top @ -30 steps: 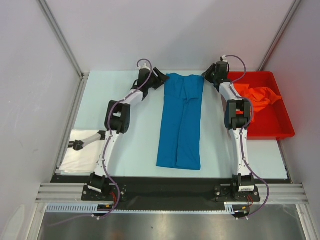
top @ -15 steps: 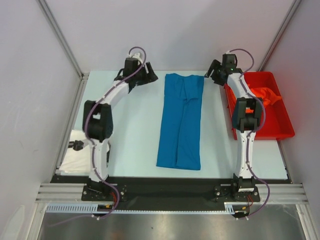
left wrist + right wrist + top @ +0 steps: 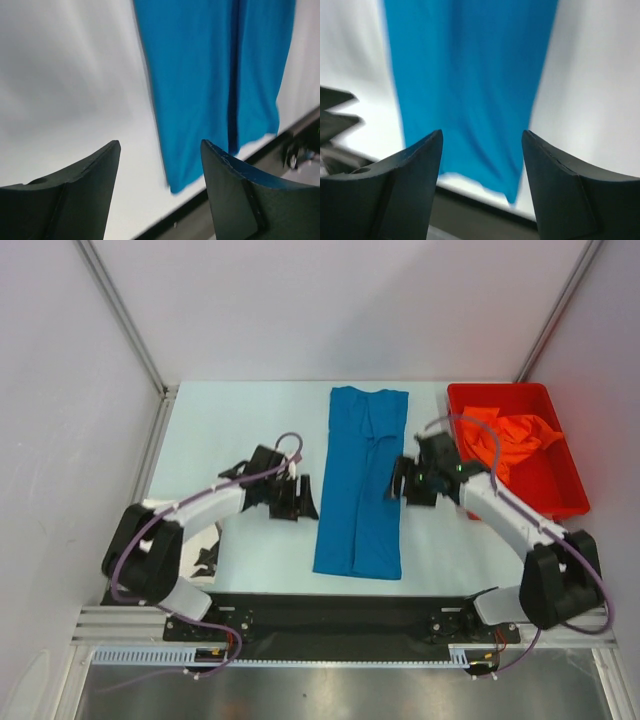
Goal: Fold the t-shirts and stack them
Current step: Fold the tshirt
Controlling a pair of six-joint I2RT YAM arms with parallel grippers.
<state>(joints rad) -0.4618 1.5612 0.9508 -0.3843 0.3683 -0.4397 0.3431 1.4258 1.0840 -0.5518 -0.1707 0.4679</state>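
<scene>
While the blue t-shirt lies flat down the middle of the tabletop, folded lengthwise into a long narrow strip that runs from the far edge toward the near one, both arms reach in low from either side of it. The left end effector hovers just beside the strip's left edge, about two-thirds of the way down its length. Its wrist camera shows the two dark fingers spread wide apart with nothing between them, and the shirt's near end and the bare tabletop in the gap. The right end effector sits at the strip's right edge, roughly at mid-length. Its own camera likewise shows the fingers parted and empty, with blue cloth filling most of the view beyond them. Neither one touches the cloth; both are held above it.

The orange t-shirt lies crumpled in the far part of the red bin, which stands at the right side of the tabletop, well apart from the blue strip. The white t-shirt with black blotches lies at the near left corner, largely hidden under the left arm
</scene>
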